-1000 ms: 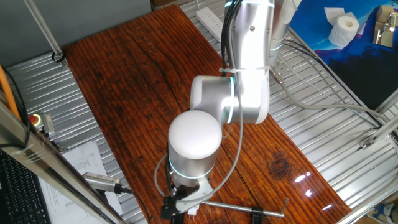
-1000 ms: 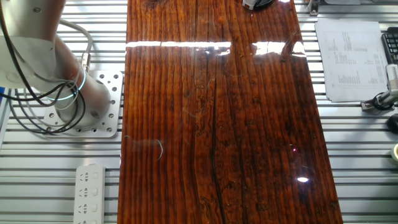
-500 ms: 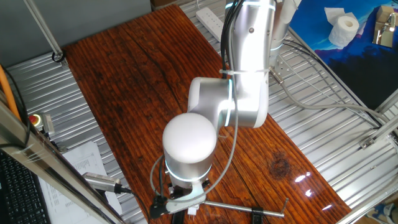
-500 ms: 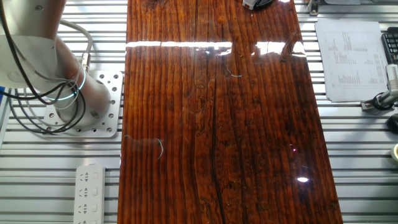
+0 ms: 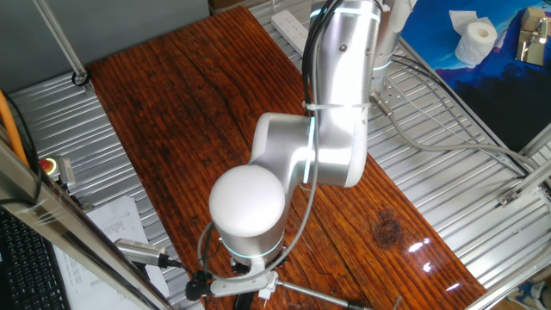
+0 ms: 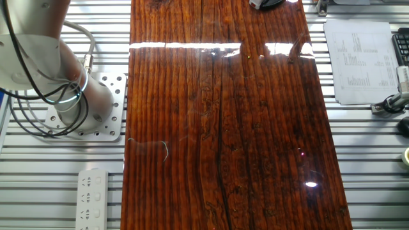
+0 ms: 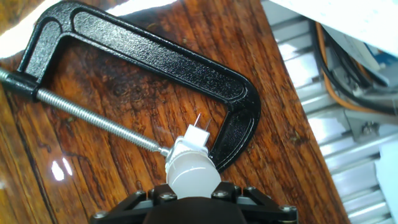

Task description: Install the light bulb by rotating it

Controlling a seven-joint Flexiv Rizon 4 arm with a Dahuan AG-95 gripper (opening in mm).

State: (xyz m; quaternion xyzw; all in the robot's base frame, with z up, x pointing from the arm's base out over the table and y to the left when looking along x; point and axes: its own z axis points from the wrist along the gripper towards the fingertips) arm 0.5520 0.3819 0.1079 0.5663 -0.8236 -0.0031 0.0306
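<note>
Gripping the light bulb (image 7: 193, 175), the claw (image 7: 193, 202) hovers over the worktop (image 7: 124, 155), black C-clamp (image 7: 149, 56) at 12 o'clock. Socket visible in the clamp, the bulb already in it, so I'd guess it's twisting.

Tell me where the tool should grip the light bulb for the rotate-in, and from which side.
Grip the rounded white dome of the light bulb, coming from behind it along its axis, opposite the socket. The hand view shows the tool already there, though its fingertips are hidden. That leaves the narrow base free to turn in the socket held in the black C-clamp.
</note>
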